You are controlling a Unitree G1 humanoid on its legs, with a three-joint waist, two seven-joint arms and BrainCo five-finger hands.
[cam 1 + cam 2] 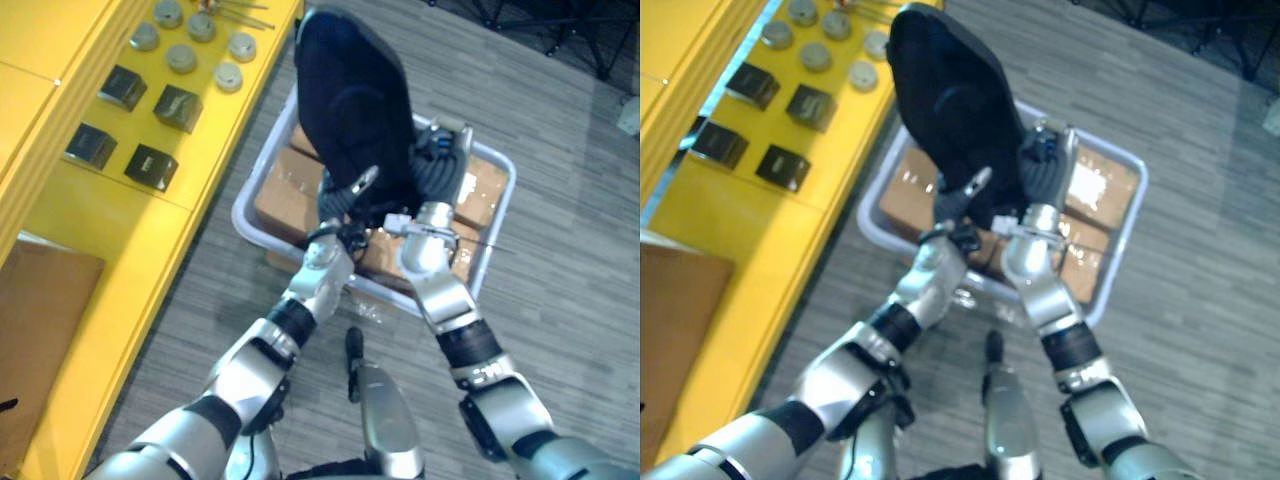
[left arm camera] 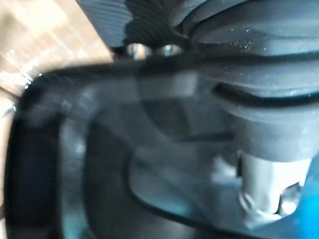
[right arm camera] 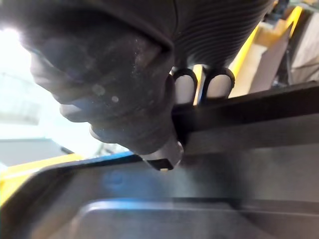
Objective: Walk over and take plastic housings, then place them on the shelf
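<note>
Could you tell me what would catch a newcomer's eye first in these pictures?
The big black housing, gripped by the left hand and right hand, hangs above a pale tray of cardboard boxes on the floor. To the robot's left runs a bright yellow shelf with small black boxes and grey discs.

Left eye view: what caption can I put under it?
Left hand and right hand hold a black housing above a crate of cardboard boxes beside the yellow shelf.
</note>
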